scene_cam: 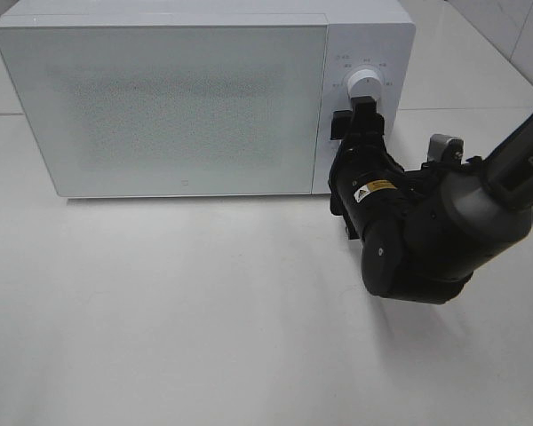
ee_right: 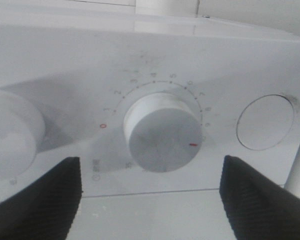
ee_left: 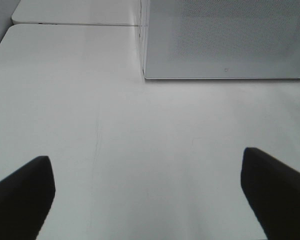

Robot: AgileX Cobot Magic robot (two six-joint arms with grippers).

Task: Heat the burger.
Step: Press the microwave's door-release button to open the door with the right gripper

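A white microwave [scene_cam: 178, 106] is seen standing on the white tabletop [scene_cam: 160, 311], its speckled door [scene_cam: 160, 102] closed; the burger is shown in none of the views, so its place cannot be told. The right hand [scene_cam: 360, 120] is held up against the control panel, straight in front of a numbered dial [ee_right: 162, 134]; its fingers [ee_right: 45, 200] are spread to either side of the dial and clear of it, with nothing gripped; the dial's red mark [ee_right: 192, 145] is turned away from the red zero. The left hand [ee_left: 150, 195] is held wide open over bare tabletop near the microwave's front corner; nothing is held in it.
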